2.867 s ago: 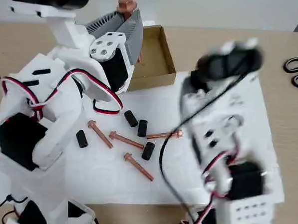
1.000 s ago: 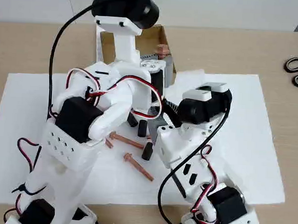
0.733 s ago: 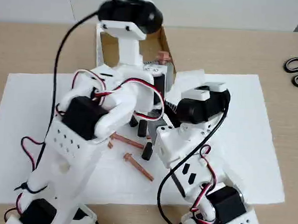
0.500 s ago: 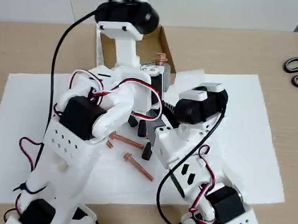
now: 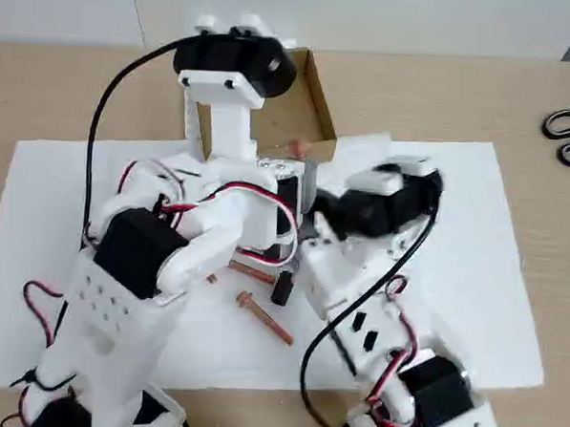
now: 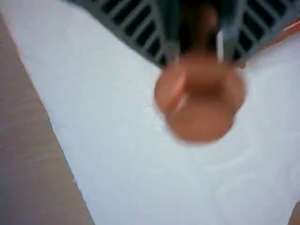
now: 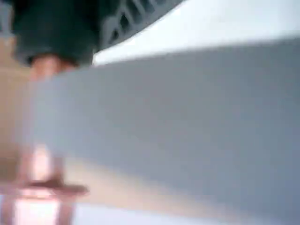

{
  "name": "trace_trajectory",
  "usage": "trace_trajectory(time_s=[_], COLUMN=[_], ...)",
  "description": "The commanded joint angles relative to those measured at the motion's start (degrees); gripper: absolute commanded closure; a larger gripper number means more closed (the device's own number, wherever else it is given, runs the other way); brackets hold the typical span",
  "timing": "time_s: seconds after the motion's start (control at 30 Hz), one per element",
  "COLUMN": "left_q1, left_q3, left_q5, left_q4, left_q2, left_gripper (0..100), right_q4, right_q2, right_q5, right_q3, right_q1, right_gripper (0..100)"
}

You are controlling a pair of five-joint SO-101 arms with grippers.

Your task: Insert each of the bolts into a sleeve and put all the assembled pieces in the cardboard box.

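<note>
My left gripper is shut on a copper bolt, just in front of the cardboard box. In the left wrist view the bolt's round head sticks out from between the grey ribbed fingers, over white paper. The right arm leans in from the right, and its gripper end is tucked against the left arm. The right wrist view shows a dark blurred shape with a copper-coloured end. Two loose bolts and a black sleeve lie on the paper.
White paper covers the middle of the wooden table. Scissors lie at the far right. Both arms crowd the centre and hide part of the paper between them. A pale grey band crosses the right wrist view.
The left gripper has drawn back from the box edge toward the paper with the bolt in it. The right arm, off to the right 2.9 s ago, now stands at the middle.
</note>
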Motion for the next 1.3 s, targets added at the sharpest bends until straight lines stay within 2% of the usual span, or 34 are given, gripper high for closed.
trace_trajectory(time_s=[0.0,0.1,0.27,0.43,0.53,0.6,0.63,0.73,0.8,0.87,1.03,1.27], left_q1=[0.09,-0.18,-0.88,-13.71,-21.71,-26.90,-28.57,-31.47,-32.88,-33.67,-34.81,-39.47], left_q3=[0.92,0.75,-0.66,-10.42,-14.46,-14.64,-14.46,-10.15,-6.46,-1.54,14.37,37.32], left_q5=[1.85,3.69,0.62,-3.43,-4.31,-4.31,-4.31,-4.66,-4.66,-4.66,-4.84,-11.60], left_q4=[-0.18,-2.29,-11.08,-21.63,-21.54,-16.35,-12.84,-3.16,2.37,5.89,7.82,-8.00], left_q2=[-2.02,-2.11,-2.29,-5.36,-5.45,-5.45,-5.27,-3.87,-2.46,-0.97,-0.18,-9.23], left_gripper=[67,55,52,53,53,61,68,100,96,100,99,99], right_q4=[-0.04,0.57,0.57,-2.77,-6.73,-9.01,-9.63,-9.80,-9.19,-6.37,6.37,17.80], right_q2=[-0.40,-0.40,-0.13,8.48,17.27,25.71,30.90,47.16,58.42,69.41,94.81,121.45], right_q5=[0.26,0.26,0.26,0.53,0.79,1.93,2.46,4.22,7.03,9.76,13.71,16.88], right_q3=[-5.10,-5.19,-6.68,-9.67,-15.74,-21.45,-24.88,-38.33,-49.14,-61.27,-91.96,-124.04], right_q1=[1.54,1.54,2.15,7.60,10.68,11.03,11.12,11.12,10.77,10.68,10.42,10.33], right_gripper=[99.7,99.7,99.7,99.7,99.7,99.7,99.7,99.7,99.7,99.7,99.7,99.7])
